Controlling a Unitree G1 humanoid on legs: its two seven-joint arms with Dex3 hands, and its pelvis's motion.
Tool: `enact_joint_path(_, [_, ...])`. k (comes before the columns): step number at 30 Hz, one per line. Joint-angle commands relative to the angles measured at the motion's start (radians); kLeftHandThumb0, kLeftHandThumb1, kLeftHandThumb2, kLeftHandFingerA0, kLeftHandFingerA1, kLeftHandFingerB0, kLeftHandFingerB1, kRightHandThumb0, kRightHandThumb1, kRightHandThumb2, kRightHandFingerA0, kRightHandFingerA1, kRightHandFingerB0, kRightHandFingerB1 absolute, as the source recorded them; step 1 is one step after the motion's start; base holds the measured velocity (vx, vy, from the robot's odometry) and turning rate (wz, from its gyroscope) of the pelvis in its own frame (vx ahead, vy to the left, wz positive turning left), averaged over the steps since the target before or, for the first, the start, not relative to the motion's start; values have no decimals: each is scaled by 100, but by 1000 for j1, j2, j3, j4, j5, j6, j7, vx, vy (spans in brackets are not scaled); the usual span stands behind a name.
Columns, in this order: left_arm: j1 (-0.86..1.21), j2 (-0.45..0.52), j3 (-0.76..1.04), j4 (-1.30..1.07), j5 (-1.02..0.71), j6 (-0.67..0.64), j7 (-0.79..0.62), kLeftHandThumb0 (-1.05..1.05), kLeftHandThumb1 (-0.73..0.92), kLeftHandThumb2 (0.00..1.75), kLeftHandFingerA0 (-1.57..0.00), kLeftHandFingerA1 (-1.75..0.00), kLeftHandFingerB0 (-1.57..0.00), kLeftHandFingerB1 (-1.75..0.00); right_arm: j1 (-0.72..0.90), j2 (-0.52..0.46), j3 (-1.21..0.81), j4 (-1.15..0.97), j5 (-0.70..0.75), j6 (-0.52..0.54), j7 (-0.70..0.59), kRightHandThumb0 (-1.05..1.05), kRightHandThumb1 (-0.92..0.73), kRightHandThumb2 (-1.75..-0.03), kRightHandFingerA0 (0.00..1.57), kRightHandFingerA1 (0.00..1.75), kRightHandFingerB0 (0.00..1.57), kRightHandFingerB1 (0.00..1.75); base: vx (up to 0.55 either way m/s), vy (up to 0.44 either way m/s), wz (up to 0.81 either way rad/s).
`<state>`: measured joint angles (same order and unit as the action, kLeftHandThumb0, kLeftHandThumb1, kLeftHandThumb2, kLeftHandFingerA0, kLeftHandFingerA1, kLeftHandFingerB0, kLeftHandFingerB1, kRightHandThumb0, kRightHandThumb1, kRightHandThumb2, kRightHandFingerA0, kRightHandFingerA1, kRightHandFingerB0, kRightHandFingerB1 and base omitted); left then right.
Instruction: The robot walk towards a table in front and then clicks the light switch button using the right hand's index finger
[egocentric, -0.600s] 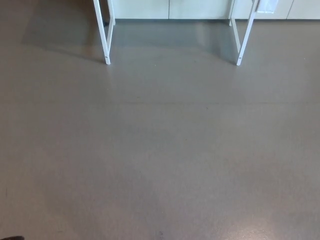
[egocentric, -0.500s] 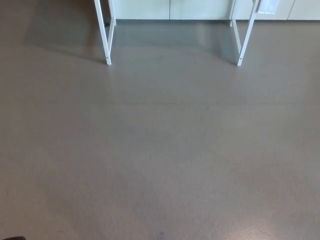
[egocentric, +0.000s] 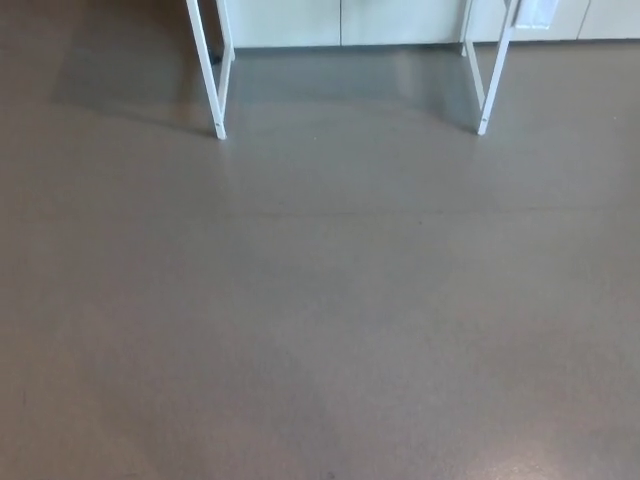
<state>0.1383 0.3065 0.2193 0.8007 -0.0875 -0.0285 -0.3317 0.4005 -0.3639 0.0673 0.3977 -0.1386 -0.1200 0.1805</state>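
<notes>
I see bare grey-brown floor (egocentric: 320, 320) and the table's thin white metal legs (egocentric: 208, 70) ahead. Neither hand shows, so I cannot tell their state.

Floor (egocentric: 320, 320) fills near and middle of the view. Table legs stand on it at the far edge: left legs (egocentric: 207, 70) at far left-centre, right legs (egocentric: 495, 70) at far right-centre, well apart, open floor between them. Each side has a nearer leg and a farther one just behind it. Behind the legs, cabinets (egocentric: 340, 20) run along the far side. A small panel (egocentric: 536, 12) sits beside the right legs, top cut off.
</notes>
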Motion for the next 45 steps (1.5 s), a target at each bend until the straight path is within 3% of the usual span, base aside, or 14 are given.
enact_joint_path(1, [-2,16,-5,29,0,-39,-14,-51,42,89,-25,-112,-25,-68,-1,-17,1,18,-18,-15,3,-22,-57,-57,50,40,35,35,-89,-18,-11])
enact_joint_path(10, [-25,16,-15,71,9,-60,0,-50,40,90,-33,-115,-30,-70,-13,-11,0,32,-12,-8,13,-20,-57,-57,50,40,35,35,62,234,-3])
enact_joint_path(16, [-31,20,-20,38,4,-43,-2,-51,43,89,-30,-113,-30,-70,-38,-9,0,22,-14,19,21,-21,-57,-57,49,40,35,35,136,224,3])
enact_joint_path(20, [-22,15,-20,62,1,-54,-7,-49,44,89,-33,-116,-31,-70,-21,-14,-1,29,-15,-1,21,-22,-58,-57,51,42,34,35,166,-35,10])
enact_joint_path(25, [-36,22,-22,77,1,-57,-20,-52,48,88,-25,-108,-30,-71,-47,-14,-6,59,-8,-8,32,-22,-58,-57,51,41,35,35,173,-230,13])
enact_joint_path(30, [-39,26,-30,104,18,-75,1,-52,45,86,-35,-116,-33,-71,-52,-15,1,58,-18,-3,34,-23,-58,-57,51,41,34,35,218,-311,24])
enact_joint_path(35, [-27,23,-36,138,18,-111,-2,-52,42,86,-31,-116,-33,-71,-35,-24,9,59,-22,-10,41,-23,-58,-57,52,41,33,35,219,-8,-3])
enact_joint_path(36, [-43,19,-36,146,15,-110,0,-56,34,100,-51,-90,-34,-68,-54,-30,9,74,-23,-11,46,-22,-59,-57,51,41,34,35,257,110,-14])
enact_joint_path(37, [-51,17,-36,151,14,-112,1,-56,34,100,-51,-90,-34,-68,-63,-32,10,81,-23,-12,48,-22,-59,-57,51,41,34,35,246,151,-17])
enact_joint_path(38, [-57,17,-43,163,22,-122,5,-57,40,86,-30,-114,-34,-72,-70,-33,7,94,-17,-12,52,-22,-59,-57,52,42,34,35,263,194,-3])
enact_joint_path(39, [-47,14,-45,160,22,-131,1,-58,41,87,-26,-113,-33,-76,-65,-36,9,97,-20,-15,52,-23,-59,-57,52,41,35,35,206,207,-10])
enact_joint_path(45, [-20,20,-71,177,39,-164,4,-57,44,89,-29,-115,-33,-74,-47,-32,8,118,-5,-32,64,-23,-57,-57,53,43,35,35,258,264,-12])
